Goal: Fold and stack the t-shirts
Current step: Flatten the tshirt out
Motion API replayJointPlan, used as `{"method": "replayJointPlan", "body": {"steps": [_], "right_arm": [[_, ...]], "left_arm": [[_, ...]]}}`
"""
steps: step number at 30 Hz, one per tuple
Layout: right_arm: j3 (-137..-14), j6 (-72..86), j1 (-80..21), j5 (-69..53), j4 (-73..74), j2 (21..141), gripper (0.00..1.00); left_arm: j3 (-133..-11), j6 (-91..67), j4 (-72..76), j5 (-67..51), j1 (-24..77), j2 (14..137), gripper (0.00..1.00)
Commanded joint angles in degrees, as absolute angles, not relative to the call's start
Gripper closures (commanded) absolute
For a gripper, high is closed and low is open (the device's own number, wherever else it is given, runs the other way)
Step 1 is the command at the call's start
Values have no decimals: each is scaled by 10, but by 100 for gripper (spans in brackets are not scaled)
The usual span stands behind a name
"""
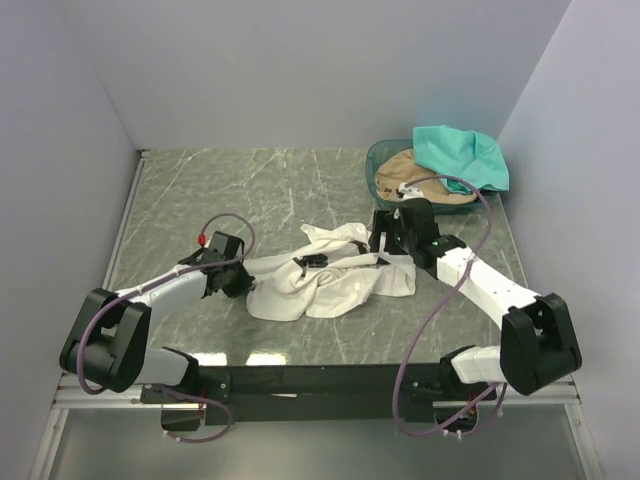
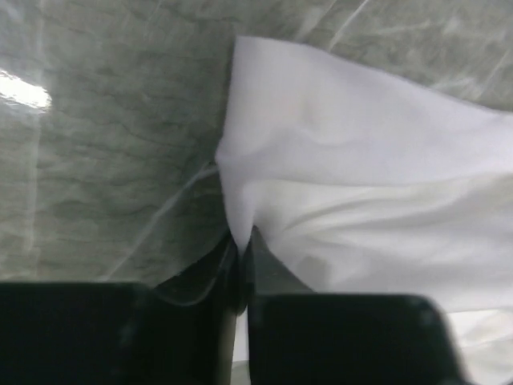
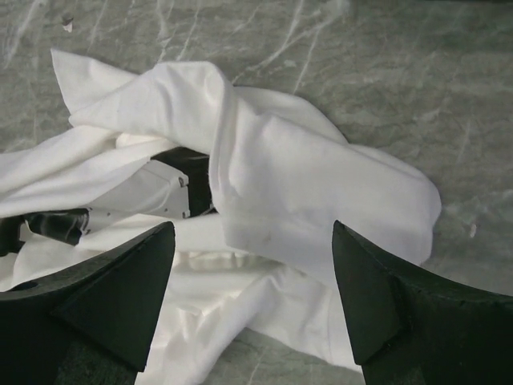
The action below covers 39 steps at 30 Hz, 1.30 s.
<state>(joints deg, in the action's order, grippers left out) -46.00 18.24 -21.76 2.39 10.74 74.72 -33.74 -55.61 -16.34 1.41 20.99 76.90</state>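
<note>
A white t-shirt (image 1: 330, 285) lies crumpled in the middle of the table, its black print (image 1: 312, 262) showing among the folds. My left gripper (image 1: 243, 283) is at the shirt's left edge. In the left wrist view that gripper (image 2: 242, 247) is shut on a pinched fold of the white cloth (image 2: 361, 184). My right gripper (image 1: 385, 243) hovers over the shirt's right end. Its jaws (image 3: 252, 241) stand open above the white shirt (image 3: 304, 184) with nothing between them. A teal t-shirt (image 1: 462, 155) and a tan t-shirt (image 1: 408, 173) lie in the basket.
The round green basket (image 1: 375, 160) stands at the back right of the marble-patterned table (image 1: 200, 190), close behind my right gripper. Grey walls close in on the left, back and right. Both arm bases sit on the black rail at the near edge.
</note>
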Motion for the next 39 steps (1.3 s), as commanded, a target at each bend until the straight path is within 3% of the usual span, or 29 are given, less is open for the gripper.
{"method": "replayJointPlan", "body": {"steps": [1, 7, 13, 17, 18, 21, 29, 39], "right_arm": [[-504, 149, -220, 7, 73, 781, 16], [-550, 102, -228, 7, 94, 858, 20], [-597, 96, -229, -24, 136, 926, 39], [-594, 105, -232, -43, 141, 940, 60], [-592, 105, -232, -44, 139, 939, 76], [-578, 116, -234, -26, 129, 917, 100], [-601, 123, -234, 53, 154, 750, 100], [-715, 85, -234, 58, 185, 551, 100]], "left_arm": [[-353, -555, -162, 23, 216, 786, 99], [-367, -554, -178, 82, 217, 737, 99], [-378, -541, -186, 105, 217, 711, 99], [-386, -543, -194, 117, 217, 712, 99], [-387, -541, -194, 117, 217, 708, 99], [-400, -544, -209, 141, 217, 698, 99], [-513, -530, -248, 197, 217, 623, 99], [-675, -474, -191, 268, 216, 497, 99]]}}
